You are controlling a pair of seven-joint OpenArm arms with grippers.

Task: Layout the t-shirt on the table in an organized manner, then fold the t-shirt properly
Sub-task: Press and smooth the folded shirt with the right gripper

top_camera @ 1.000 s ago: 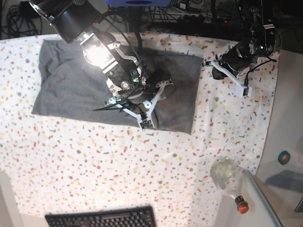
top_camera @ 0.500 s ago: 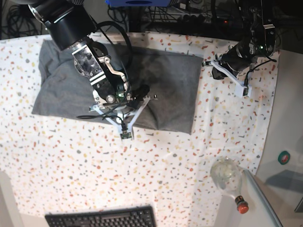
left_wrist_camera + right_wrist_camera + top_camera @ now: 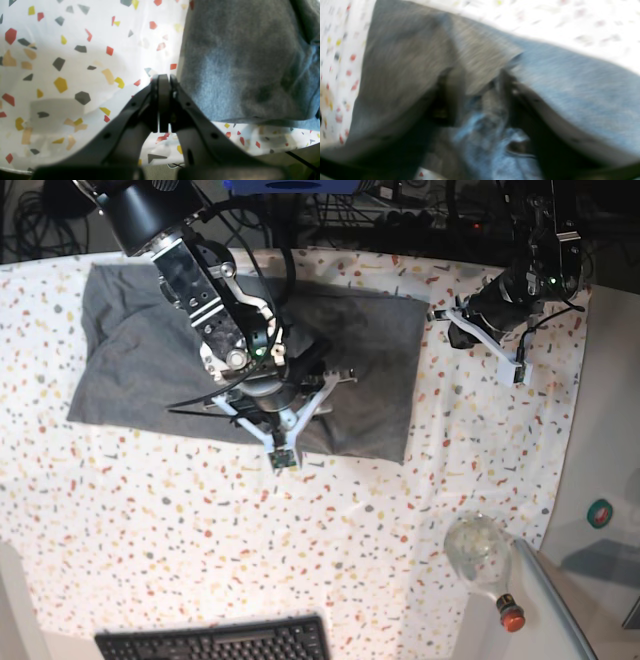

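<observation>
Right end effector (image 3: 477,75): released, fingers spread apart above the t-shirt (image 3: 372,375). Dark fingers are blurred in the wrist view; whether they touch the fabric cannot be determined.

Left end effector (image 3: 163,77): clenched, black tapered fingers together, no fabric visible between them. It is positioned beside the outer edge of the t-shirt, over the bench.

T-shirt: soft grey knit, matte, laid across the far half of the bench (image 3: 200,530). Under the right end effector, the fabric is bunched into irregular creases, with a pointed flap lying over a smoother layer. Toward the left end effector, the material forms a flatter panel with a nearly straight side edge and a squared near corner. The opposite end spreads wide, with shallow wrinkles.

Bench: flat surface under white cloth, printed with angular red, yellow and grey flecks.

Periphery: a clear, round-bodied bottle (image 3: 478,548) with an orange-red cap lies near the side of the bench. A black keyboard (image 3: 215,644) with rows of small keys is partly visible at the near edge.
</observation>
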